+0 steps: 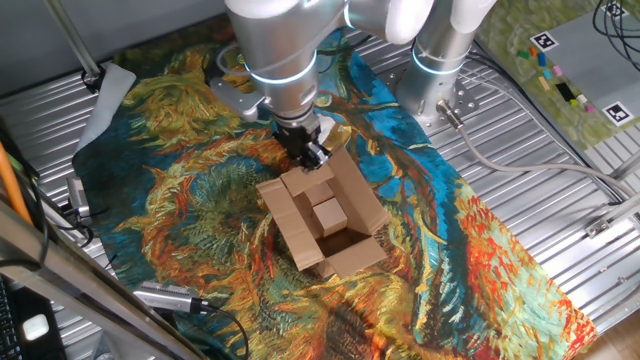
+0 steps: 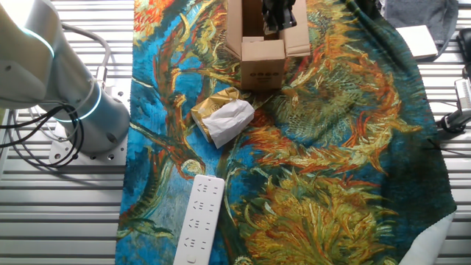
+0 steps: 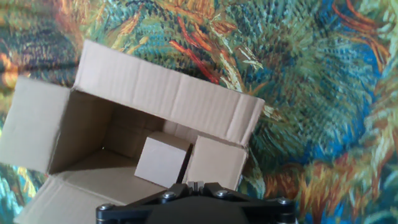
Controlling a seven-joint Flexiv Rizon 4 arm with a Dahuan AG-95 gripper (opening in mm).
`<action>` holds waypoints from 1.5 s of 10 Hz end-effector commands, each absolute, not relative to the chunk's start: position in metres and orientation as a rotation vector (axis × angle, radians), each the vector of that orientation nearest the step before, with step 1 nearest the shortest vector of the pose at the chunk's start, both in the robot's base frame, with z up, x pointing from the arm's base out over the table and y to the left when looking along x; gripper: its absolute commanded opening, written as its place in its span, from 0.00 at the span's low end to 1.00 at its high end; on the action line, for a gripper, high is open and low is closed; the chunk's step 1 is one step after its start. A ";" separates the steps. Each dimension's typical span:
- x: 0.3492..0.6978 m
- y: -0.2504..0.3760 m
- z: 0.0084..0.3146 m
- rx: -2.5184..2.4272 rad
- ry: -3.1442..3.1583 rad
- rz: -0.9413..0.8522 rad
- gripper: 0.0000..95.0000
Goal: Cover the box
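A: Largest item?
B: Painted sunflower cloth (image 1: 200, 200); on it the cardboard box (image 1: 325, 222), flaps open, small cardboard block (image 3: 163, 162) inside.
A: Effector?
B: Gripper (image 1: 312, 152) at the box's edge, fingers clenched together, grasping nothing.

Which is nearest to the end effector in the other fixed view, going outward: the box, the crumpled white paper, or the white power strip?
1. The box, top centre, directly under the end effector.
2. The crumpled white paper, just below the box, slightly left.
3. The white power strip, at the bottom edge, farthest.
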State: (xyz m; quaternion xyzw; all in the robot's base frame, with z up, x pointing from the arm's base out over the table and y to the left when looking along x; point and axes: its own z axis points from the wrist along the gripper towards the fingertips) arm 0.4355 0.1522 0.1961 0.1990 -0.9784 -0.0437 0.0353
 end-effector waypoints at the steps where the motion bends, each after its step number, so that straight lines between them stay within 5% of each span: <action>1: 0.435 0.152 0.196 0.734 -2.974 -0.167 0.00; 12: 0.435 0.152 0.196 0.750 -2.950 -0.189 0.00; 15: 0.428 0.220 0.199 0.592 -2.987 -0.182 0.00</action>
